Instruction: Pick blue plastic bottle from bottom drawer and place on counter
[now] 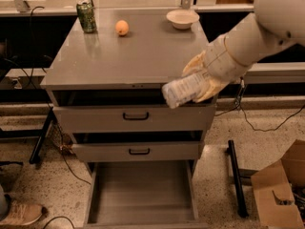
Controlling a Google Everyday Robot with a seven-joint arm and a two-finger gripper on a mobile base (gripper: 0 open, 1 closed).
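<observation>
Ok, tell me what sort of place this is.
Probably a robotics lab or workshop, not a home: loose cables trail over the speckled floor, a cardboard box sits near a grey drawer cabinet, and the gripper holds the blue plastic bottle at the counter edge.
</observation>
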